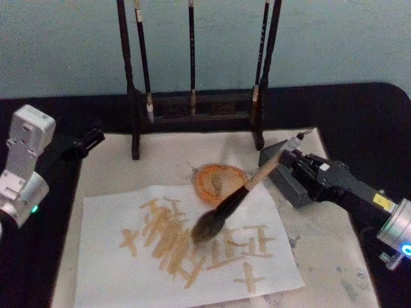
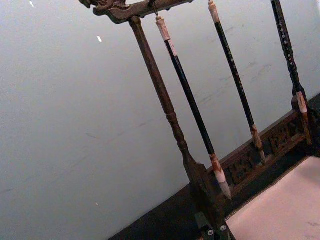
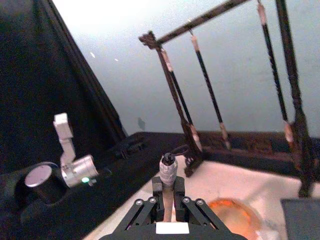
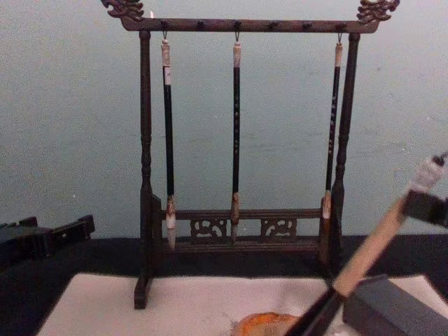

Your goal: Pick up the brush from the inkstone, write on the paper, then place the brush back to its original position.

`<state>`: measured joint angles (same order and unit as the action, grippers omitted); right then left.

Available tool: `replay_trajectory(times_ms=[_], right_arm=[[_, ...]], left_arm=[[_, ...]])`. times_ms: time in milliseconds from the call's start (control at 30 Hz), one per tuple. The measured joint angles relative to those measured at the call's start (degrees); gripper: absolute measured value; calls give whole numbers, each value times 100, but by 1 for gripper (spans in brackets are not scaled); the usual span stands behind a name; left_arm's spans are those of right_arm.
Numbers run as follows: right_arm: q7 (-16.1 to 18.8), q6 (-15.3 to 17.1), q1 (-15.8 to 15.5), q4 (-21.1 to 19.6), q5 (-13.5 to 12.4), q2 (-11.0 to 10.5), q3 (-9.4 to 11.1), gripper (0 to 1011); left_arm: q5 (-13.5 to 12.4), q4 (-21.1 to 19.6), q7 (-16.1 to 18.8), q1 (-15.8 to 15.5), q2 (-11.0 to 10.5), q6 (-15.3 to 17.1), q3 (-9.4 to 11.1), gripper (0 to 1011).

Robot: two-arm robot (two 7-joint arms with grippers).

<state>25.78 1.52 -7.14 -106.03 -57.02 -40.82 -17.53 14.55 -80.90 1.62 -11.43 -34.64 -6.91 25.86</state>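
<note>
**Brush [image 1: 241,196] held slanted over paper, bristles down**

Head view: the right gripper [image 1: 284,158] had its fingers closed on the upper end of the tan handle. The long axis ran diagonally. The bristles pointed down toward the robot and its left, and the looped end rose away to the right. The bristles sat among tan strokes on the paper [image 1: 122,269]; contact could not be confirmed. The shaft passed the near right edge of the inkstone [image 1: 215,181], which lay on a pale mat [image 1: 334,244] just beyond the sheet. A grey block [image 1: 290,187] sat below the right gripper. The wooden rack [image 1: 192,106] stood behind with three thin brushes [image 1: 191,51] hanging. The left gripper [image 1: 87,141] hung over the mat's far left corner, well apart from the work; its finger state could not be determined.

Left wrist view: rack and hanging brushes against the wall.

Right wrist view: both fingers clamped the handle just below its loop.

Chest view: the handle slanted up to the right, crossing in front of the block.
</note>
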Motion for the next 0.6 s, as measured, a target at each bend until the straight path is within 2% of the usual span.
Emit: replay_trajectory(times_ms=[233,433,600], right_arm=[[86,-49,100,-211,11,83,-91,131],[144,-38,245,-291,40,199,-287,131],[152,34,382,-171,126,302,-520,131]], left_arm=[[0,0,0,0,0,0,0,1002],[0,0,0,0,0,0,0,1002],[0,0,0,0,0,0,0,1002]])
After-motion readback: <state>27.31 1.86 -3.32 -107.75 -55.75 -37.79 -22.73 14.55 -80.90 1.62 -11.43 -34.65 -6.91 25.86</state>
